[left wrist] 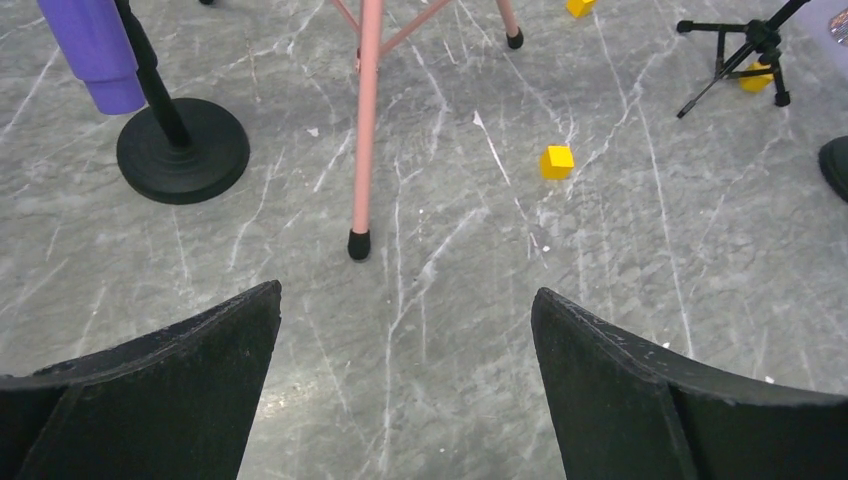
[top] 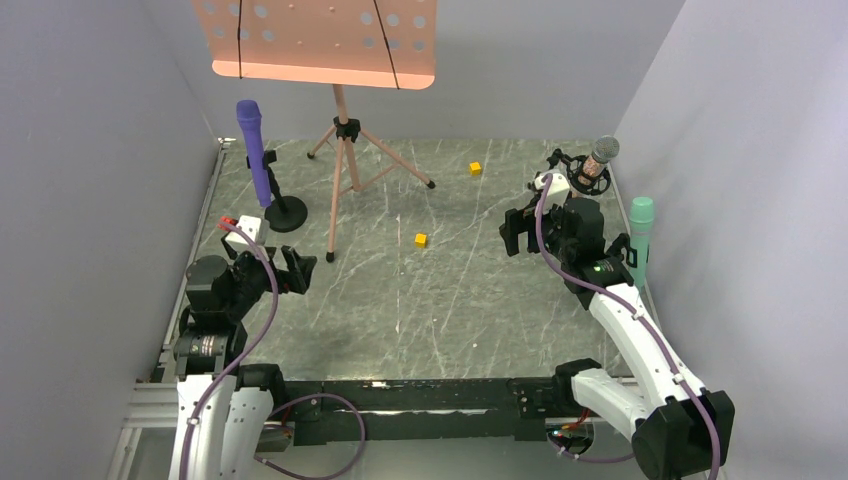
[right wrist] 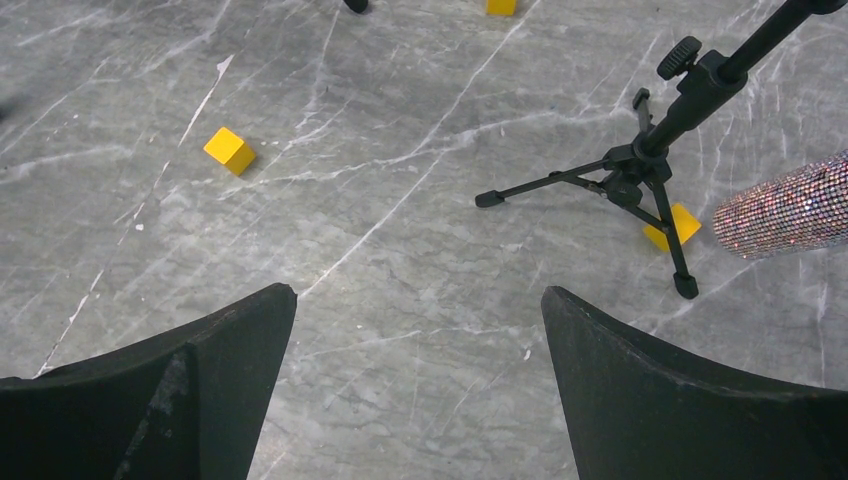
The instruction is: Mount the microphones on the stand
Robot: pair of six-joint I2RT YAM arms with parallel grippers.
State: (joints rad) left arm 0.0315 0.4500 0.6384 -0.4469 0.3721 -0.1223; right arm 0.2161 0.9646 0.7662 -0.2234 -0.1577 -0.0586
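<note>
Purple microphone [top: 250,140] is standing upright in the upper left of the overhead view, clipped onto a round-base stand [top: 286,213]. A flat, heavy-looking foot like that is presumably what's keeping it from tipping. Over in the upper right, the glittery microphone [top: 598,160] is leaning at a tilt in the cradle of a small tripod stand [right wrist: 650,165], with the legs splayed wide for balance. The teal microphone [top: 639,240] is standing vertical by the right wall, about mid-frame. The right arm is blocking its lower end, so I can't tell what's holding it, though it's hardly balancing by itself. So all three are looking mounted to me, with the teal one unconfirmed.

Left gripper [left wrist: 405,300] is hanging over bare table [top: 450,300] at the lower left, jaws spread wide and gripping nothing. Right gripper [right wrist: 420,300] is doing the same near the tripod, wide and empty. A pink music stand [top: 315,40] and a few yellow cubes [top: 421,239] are sitting around mid-table, touching none of the mics.
</note>
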